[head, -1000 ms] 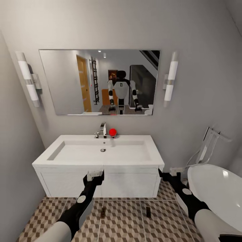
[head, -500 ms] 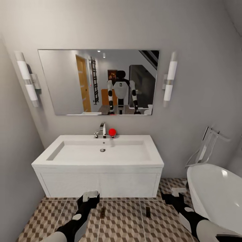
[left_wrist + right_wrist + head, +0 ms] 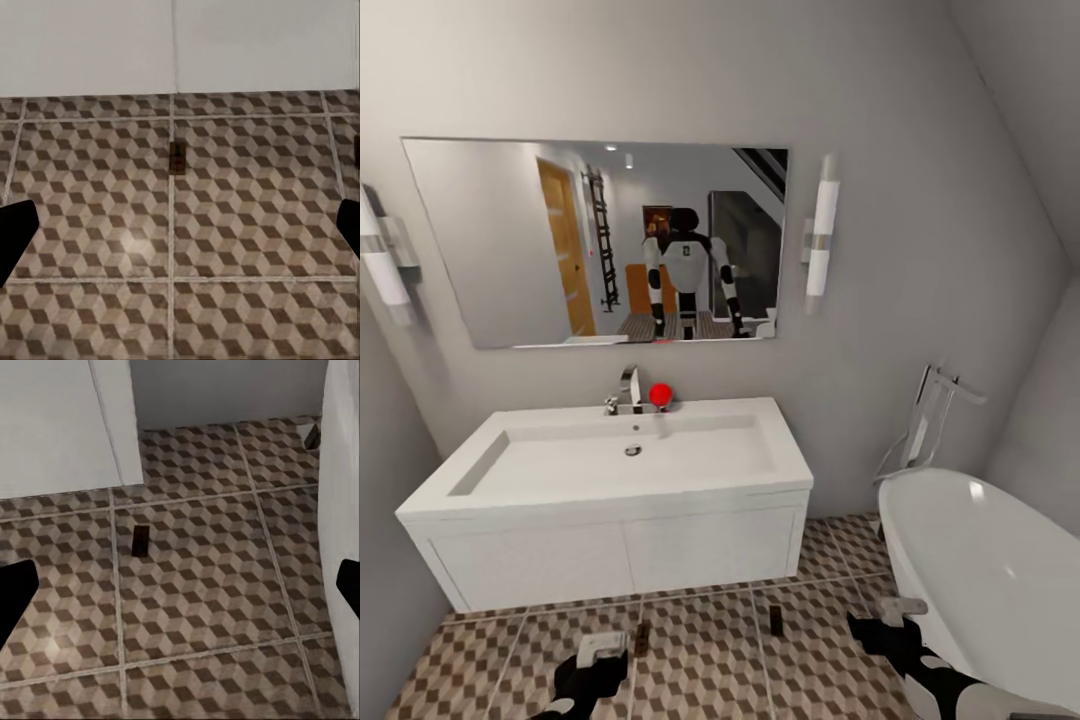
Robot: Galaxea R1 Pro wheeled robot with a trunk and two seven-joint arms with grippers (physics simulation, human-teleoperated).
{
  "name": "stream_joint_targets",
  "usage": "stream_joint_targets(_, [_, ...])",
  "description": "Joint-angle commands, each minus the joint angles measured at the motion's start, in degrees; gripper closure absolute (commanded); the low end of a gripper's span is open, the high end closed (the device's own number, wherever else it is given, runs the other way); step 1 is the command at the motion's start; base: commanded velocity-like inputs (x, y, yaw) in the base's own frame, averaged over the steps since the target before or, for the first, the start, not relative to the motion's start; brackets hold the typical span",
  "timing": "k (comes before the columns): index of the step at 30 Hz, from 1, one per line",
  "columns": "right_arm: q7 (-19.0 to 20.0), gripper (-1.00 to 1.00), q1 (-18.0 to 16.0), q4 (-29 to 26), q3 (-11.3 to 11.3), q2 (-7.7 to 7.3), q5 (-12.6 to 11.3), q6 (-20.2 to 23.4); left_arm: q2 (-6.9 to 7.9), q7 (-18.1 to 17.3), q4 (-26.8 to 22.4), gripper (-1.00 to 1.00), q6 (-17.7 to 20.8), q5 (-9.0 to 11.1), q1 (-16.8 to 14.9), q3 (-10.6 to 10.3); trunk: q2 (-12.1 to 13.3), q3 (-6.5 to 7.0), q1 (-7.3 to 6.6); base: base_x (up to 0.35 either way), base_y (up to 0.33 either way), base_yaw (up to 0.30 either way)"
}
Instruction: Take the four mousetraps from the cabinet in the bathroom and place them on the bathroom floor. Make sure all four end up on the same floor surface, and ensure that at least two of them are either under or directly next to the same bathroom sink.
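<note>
While the head camera faces a white vanity [image 3: 610,555] with a basin, two mousetraps lie on the tiled floor [image 3: 710,670] just in front of it: one trap [image 3: 643,638] near the vanity's middle and a second trap [image 3: 775,619] toward its right end, well apart from each other. Both lie flat on the cube-patterned tiles, close to grout lines. From the left wrist, the first trap [image 3: 177,157] appears as a small dark board with a red spot, lying beside a grout line a short way out from the white vanity front. From the right wrist, the second trap [image 3: 139,541] rests on the tiles in front of the vanity's corner, with a white bathtub [image 3: 341,495] wall at one side. The left gripper [image 3: 600,652] hangs low over the floor beside the first trap, its fingers spread wide and holding nothing, the black fingertips [image 3: 15,232] showing at opposite edges of the wrist picture. The right gripper [image 3: 895,612] hovers between the second trap and the tub [image 3: 1000,590], likewise spread apart and empty. Above the basin stand a chrome faucet [image 3: 628,390] and a red ball [image 3: 660,394]; a mirror [image 3: 510,250] on the wall reflects the robot.
</note>
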Motion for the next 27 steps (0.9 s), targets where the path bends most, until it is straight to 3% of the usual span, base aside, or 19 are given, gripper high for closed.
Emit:
stream_joint_targets(1, [0.4, -1.00, 0.3, 0.3, 0.0, -0.08, -0.3, -0.4, -0.02, 0.0, 0.4, -1.00, -0.4, 0.4, 0.0, -0.5, -0.1, -0.13, 0.04, 0.000, 0.000, -0.268])
stream_joint_targets(9, [0.1, -1.00, 4.3, 0.5, 0.0, -0.37, -0.4, -0.1, 0.21, -2.3, 0.9, -1.00, -0.4, 0.4, 2.7, -0.4, -0.1, -0.14, 0.04, 0.000, 0.000, -0.271])
stream_joint_targets(16, [-4.3, -1.00, 7.4, 0.5, 0.0, -0.43, -0.5, -0.1, 0.11, -3.4, 0.9, -1.00, -0.3, 0.8, 5.6, -0.2, -0.1, -0.14, 0.04, 0.000, 0.000, -0.272])
stream_joint_targets(22, [-6.8, -1.00, 10.6, 0.5, 0.0, -0.44, -0.5, -0.3, -0.04, -3.5, 0.9, -1.00, -0.6, 3.2, 8.9, -0.2, -0.1, -0.14, 0.04, 0.000, 0.000, -0.273])
stream_joint_targets(27, [-7.2, -1.00, 11.4, 0.5, 0.0, -0.26, -0.4, -0.3, -0.31, -3.4, 0.8, -1.00, -0.9, 4.1, 9.7, -0.3, -0.1, -0.14, 0.04, 0.000, 0.000, -0.277])
